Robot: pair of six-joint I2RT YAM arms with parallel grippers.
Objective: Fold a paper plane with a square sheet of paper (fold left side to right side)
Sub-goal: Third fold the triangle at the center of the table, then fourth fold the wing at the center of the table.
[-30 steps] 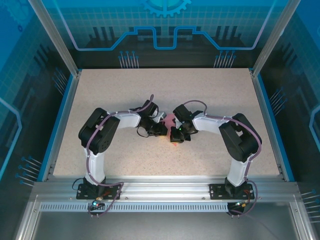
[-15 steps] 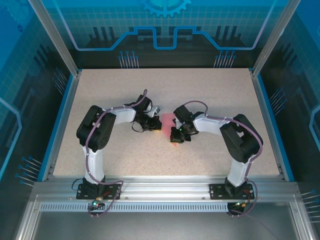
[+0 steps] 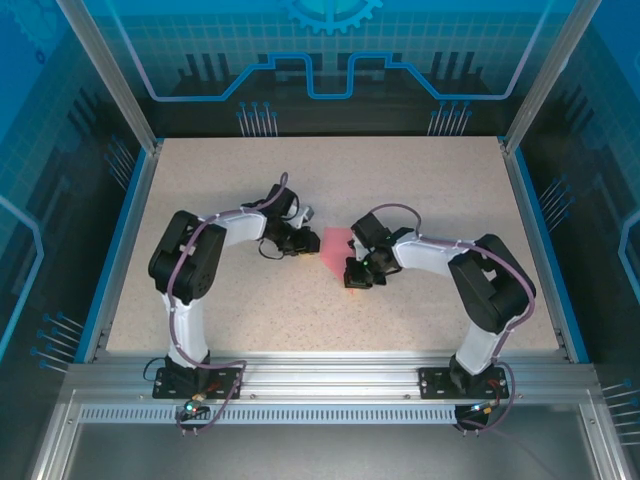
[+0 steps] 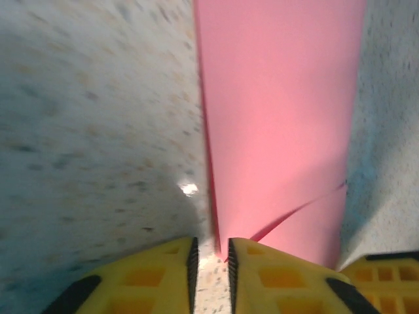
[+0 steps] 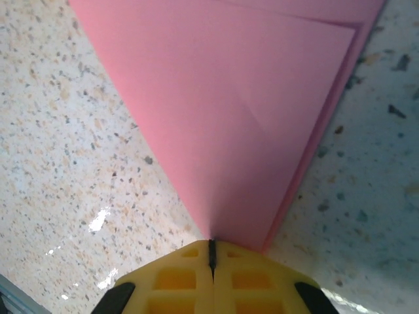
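Observation:
The pink sheet of paper (image 3: pixel 335 243) lies folded in layers on the speckled table between my two grippers. In the left wrist view the paper (image 4: pixel 281 118) runs away as a long strip with a raised crease. Its near corner ends at the mouth of my left gripper (image 4: pixel 211 252), whose jaws stand slightly apart with bare table between them. My left gripper (image 3: pixel 308 241) sits at the paper's left edge. My right gripper (image 5: pixel 211 247) is shut, its tips resting on the narrow near end of the paper (image 5: pixel 242 118). From above, my right gripper (image 3: pixel 350 268) is at the paper's near right.
The speckled table (image 3: pixel 200 190) has free room on all sides of the arms. Blue rails (image 3: pixel 118 250) and an aluminium frame (image 3: pixel 330 375) border it.
My left gripper has drawn back to the left and opened a little, letting go of the paper. More of the paper lies uncovered. The right gripper has hardly moved.

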